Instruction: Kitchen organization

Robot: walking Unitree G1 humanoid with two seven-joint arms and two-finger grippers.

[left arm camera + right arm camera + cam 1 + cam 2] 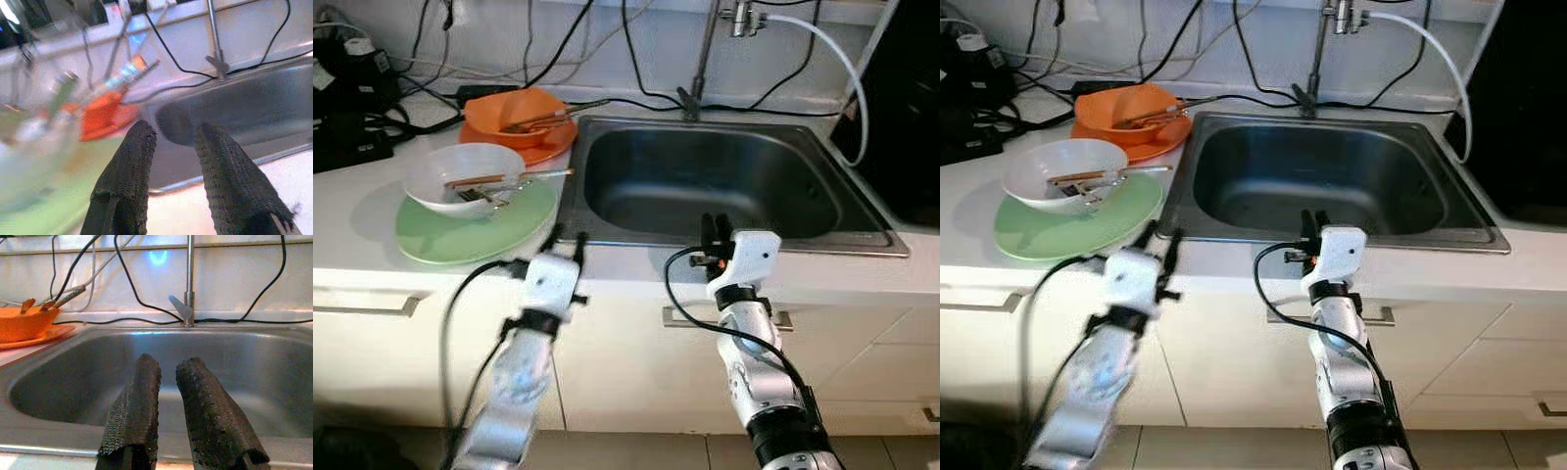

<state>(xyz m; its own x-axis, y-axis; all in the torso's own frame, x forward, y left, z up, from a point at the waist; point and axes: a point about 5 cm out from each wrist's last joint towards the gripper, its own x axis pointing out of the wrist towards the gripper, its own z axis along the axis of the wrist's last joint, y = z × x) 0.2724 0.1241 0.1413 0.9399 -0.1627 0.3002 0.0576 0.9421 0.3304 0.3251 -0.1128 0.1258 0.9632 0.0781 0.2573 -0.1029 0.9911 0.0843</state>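
Note:
A white bowl (460,176) holding chopsticks and a fork sits on a green plate (440,240) at the counter's left. Behind it an orange bowl (514,113) with chopsticks rests on an orange plate (546,152). The steel sink (705,186) is in the middle. My left gripper (568,237) hovers at the counter's front edge, just right of the green plate, open and holding nothing (173,129). My right gripper (716,223) is over the sink's front rim, pointing into the basin, its fingers (137,396) narrowly open and holding nothing.
A faucet (700,59) stands behind the sink with a white hose (842,69) curving to the right. Black cables and power bricks (352,98) crowd the back left of the counter. A dark appliance (911,117) stands at the right. Drawer handles (372,305) show below the counter.

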